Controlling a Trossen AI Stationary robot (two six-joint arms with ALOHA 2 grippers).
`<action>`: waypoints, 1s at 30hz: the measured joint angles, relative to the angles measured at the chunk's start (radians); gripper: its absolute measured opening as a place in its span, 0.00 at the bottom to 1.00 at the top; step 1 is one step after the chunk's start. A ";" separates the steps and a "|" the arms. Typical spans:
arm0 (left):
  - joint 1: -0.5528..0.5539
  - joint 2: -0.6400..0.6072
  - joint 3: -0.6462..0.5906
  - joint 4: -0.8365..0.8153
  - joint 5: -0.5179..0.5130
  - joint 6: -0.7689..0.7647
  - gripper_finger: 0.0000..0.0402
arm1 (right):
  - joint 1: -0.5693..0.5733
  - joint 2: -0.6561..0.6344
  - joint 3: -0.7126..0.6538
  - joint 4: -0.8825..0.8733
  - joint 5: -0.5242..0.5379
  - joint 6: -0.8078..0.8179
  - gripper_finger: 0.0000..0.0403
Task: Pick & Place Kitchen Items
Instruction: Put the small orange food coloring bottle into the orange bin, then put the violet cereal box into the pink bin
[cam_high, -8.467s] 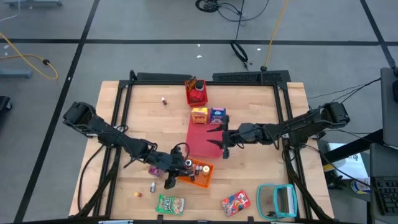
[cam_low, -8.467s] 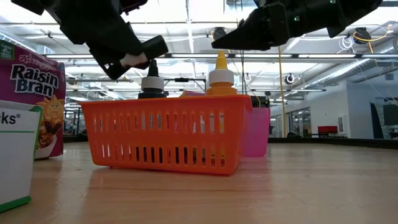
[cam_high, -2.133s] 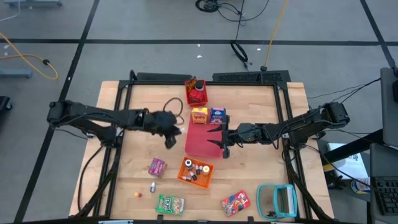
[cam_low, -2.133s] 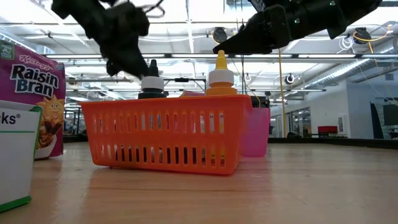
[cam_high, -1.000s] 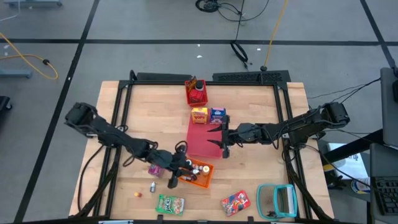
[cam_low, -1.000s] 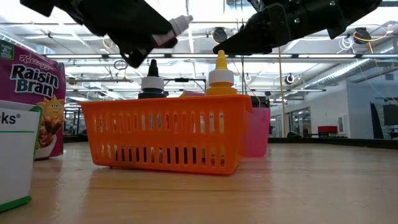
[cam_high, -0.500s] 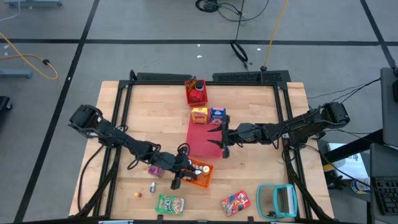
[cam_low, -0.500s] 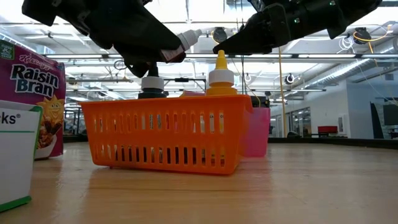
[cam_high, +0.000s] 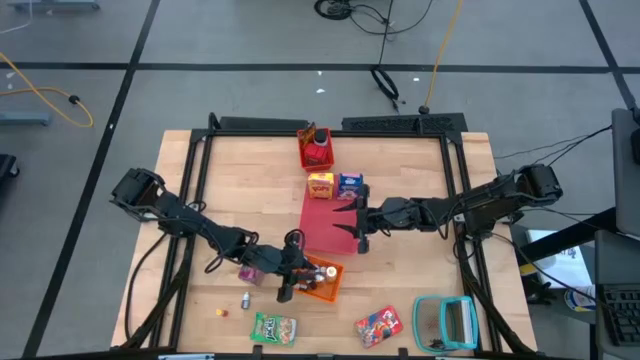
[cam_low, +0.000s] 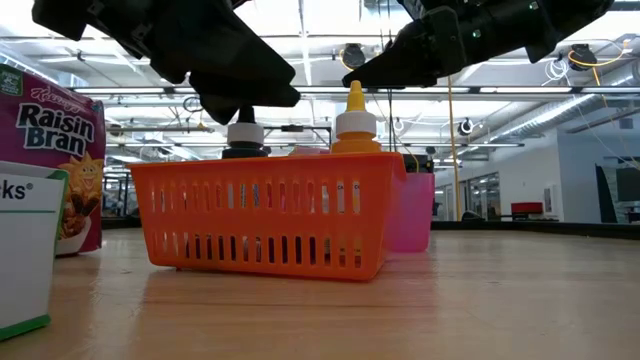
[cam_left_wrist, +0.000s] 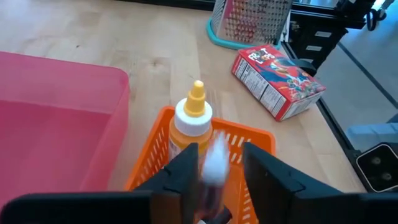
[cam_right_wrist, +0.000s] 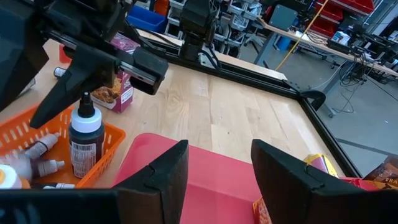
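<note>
The left gripper (cam_high: 288, 283), low centre in the high view, hangs over the orange basket (cam_high: 327, 288), fingers parted; a small white-capped bottle (cam_left_wrist: 214, 163) shows blurred between them, directly above the basket. The right gripper (cam_high: 357, 223) waits open.

Bright overhead light, blurred falling bottle (cam_left_wrist: 214, 163)

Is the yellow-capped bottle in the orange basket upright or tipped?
Upright: the yellow-capped bottle stands in the orange basket, nozzle pointing straight up above the rim.
</note>
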 joint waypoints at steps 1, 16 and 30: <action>0.000 0.000 0.000 0.000 0.000 0.000 0.33 | 0.000 0.000 0.000 0.000 0.000 0.000 0.42; -0.018 -0.044 -0.001 0.017 0.000 -0.021 0.41 | 0.000 0.000 0.000 -0.007 -0.003 0.004 0.42; -0.182 -0.223 -0.001 -0.270 -0.325 -0.390 0.41 | 0.000 0.000 0.000 -0.015 -0.003 -0.018 0.42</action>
